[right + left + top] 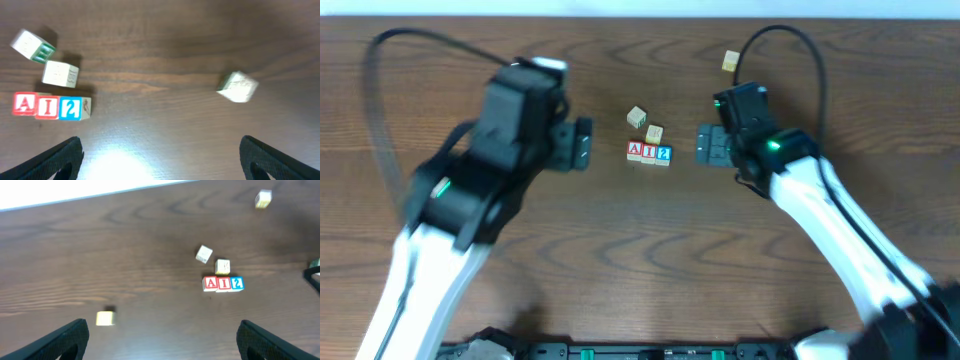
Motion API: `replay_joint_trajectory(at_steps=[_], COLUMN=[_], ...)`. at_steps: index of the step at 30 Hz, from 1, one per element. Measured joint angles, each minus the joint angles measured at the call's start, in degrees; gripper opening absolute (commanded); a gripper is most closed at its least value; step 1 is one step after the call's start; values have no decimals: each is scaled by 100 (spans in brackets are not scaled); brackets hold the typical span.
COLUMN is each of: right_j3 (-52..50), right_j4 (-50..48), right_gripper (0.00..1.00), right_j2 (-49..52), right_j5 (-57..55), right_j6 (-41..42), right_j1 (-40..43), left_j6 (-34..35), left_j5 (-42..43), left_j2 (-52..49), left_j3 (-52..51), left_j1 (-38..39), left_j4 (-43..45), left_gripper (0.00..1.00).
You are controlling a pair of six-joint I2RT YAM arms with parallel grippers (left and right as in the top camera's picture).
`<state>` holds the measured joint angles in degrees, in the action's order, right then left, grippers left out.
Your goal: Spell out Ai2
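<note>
On the table (640, 250) the A-I-2 block row (649, 153) runs left to right between the two jaws, both spread wide

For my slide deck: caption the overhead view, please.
Blocks reading A, I, 2 form a row between the open left gripper and open right gripper; spare blocks lie nearby.

There's the row, right at the middle of the table: three small wooden cubes sitting flat, pressed side to side in a straight left-to-right line. On the left, the A block (634, 152), a pale letter on a red face. The I block (649, 152) is in the middle, red again, touching both neighbours. On the right end is the 2 block (663, 153), its numeral pale on blue. All three characters face up and read upright from the near side.
</note>
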<state>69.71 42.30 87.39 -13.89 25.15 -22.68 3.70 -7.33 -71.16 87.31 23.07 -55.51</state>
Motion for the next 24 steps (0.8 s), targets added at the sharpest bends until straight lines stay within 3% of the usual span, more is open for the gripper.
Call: replay_joint_trajectory(at_steps=[6,13,14,17,24], right_j3=[-39,-1333,-1670,-2557,-4391], right_j4=[1113,981,785,-74,-2865], right_gripper=[99,99,99,99,99], right_j2=[-1429,-3473,-3748,-4245,-4288], right_j5=[-433,-678,-699,-717,-946], right_j6=[-155,-175,-175,-197,-833], right_j1=[-247,-938,-997,-1049,-1056], left_j6=[-164,-234,-238,-168,144], left_j5=[-125,-173,-199,-225,-514], left_j2=[835,2046,2247,2544,2015], left_j3=[-122,-1692,-1976,-2691,-4332], left_j1=[0,0,2,2,0], left_j4=[-1038,-763,-562,223,2151], left_gripper=[93,90,95,95,95])
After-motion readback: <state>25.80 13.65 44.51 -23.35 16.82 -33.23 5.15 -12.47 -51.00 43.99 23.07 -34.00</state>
